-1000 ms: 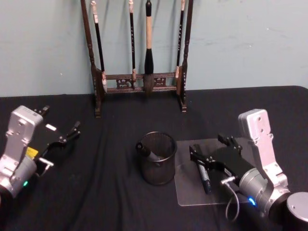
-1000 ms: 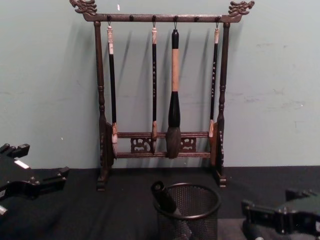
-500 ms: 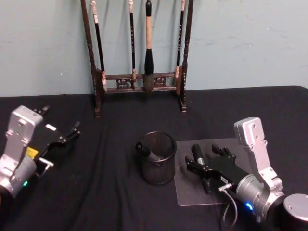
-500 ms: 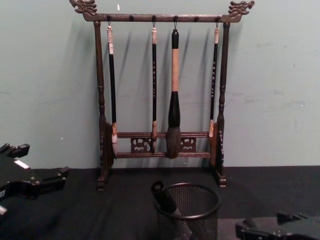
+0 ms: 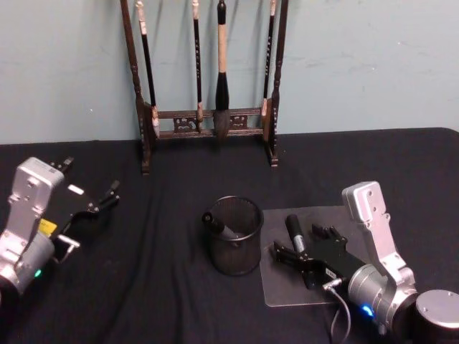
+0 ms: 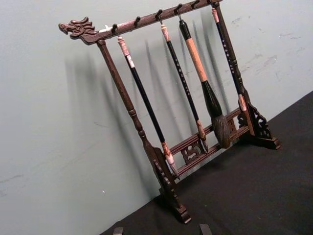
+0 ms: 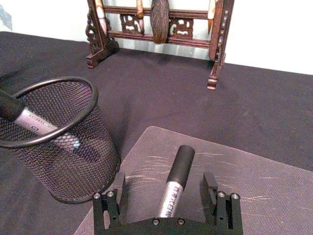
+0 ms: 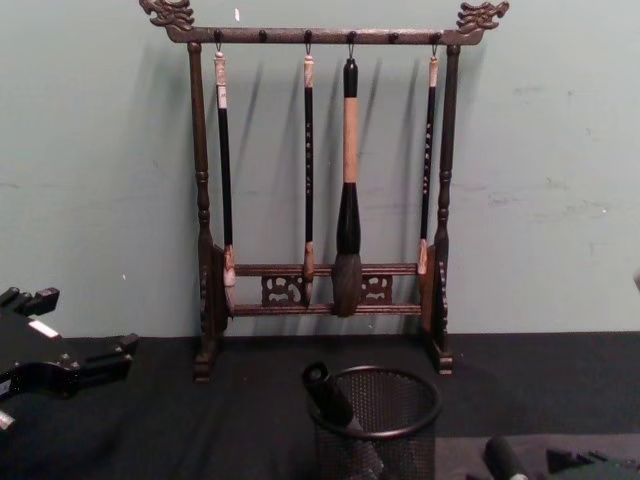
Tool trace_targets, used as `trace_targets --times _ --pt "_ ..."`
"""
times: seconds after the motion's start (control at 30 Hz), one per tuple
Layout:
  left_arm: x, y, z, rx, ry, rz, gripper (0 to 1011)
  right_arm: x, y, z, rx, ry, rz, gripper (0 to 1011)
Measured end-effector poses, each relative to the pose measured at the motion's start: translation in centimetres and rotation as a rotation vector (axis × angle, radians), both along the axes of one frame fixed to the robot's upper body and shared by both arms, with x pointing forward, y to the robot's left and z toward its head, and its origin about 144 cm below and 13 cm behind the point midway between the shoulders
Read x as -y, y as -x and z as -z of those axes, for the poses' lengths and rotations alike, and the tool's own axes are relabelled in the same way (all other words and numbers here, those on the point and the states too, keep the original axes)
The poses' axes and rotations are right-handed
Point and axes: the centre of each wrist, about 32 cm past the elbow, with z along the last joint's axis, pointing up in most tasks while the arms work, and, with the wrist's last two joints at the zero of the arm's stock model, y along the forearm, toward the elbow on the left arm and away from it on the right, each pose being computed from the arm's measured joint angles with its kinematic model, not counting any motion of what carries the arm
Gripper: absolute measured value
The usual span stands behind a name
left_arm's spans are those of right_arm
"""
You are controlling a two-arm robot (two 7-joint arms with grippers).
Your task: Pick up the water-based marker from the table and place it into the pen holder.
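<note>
Layout on the black-draped table (image 5: 143, 287): the marker (image 5: 294, 231) lies flat on a clear mat (image 5: 283, 292), just to the right of the pen holder (image 5: 234, 251), its dark cap pointing toward the back wall. The right pincer (image 5: 299, 245) is low over the mat and released. In the right wrist view its two fingers (image 7: 113, 195) stand one on each side of the marker's barrel, with a gap on both sides. The pen holder stands upright just beside the mat and contains a second marker (image 5: 216, 224), which leans against the rim on the left. The left pincer (image 5: 87, 183), also released with its fingers apart, hovers over the table's left side, well apart from the pen holder. A brush rack (image 5: 208, 122) with hanging brushes stands at the back by the wall.
</note>
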Motion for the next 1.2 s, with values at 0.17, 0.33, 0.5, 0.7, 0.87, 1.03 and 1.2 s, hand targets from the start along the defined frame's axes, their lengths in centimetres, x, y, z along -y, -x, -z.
trace_targets --times 0.17,0.33,0.5,0.7,0.87,1.03,1.2 --pt "0.0 0.0 0.0 0.0 0.0 0.0 1009 0.08 -0.15 0.23 -0.003 0.005 0.004 1000" --pt "0.0 0.0 0.0 0.0 0.0 0.0 1009 0.16 -0.2 0.44 -0.002 0.012 0.003 1002" --pt "0.0 0.0 0.0 0.0 0.0 0.0 1009 0.13 -0.24 0.56 0.002 0.026 -0.004 1000" --pt "0.0 0.0 0.0 0.0 0.0 0.0 1009 0.17 -0.25 0.62 0.007 0.042 -0.009 1000" --pt "0.0 0.0 0.0 0.0 0.0 0.0 1009 0.14 -0.2 0.66 0.009 0.055 -0.012 1002" --pt "0.0 0.0 0.0 0.0 0.0 0.0 1009 0.07 -0.22 0.71 0.013 0.068 -0.017 1002" --pt "0.0 0.0 0.0 0.0 0.0 0.0 1009 0.04 -0.21 0.73 0.016 0.077 -0.019 1002"
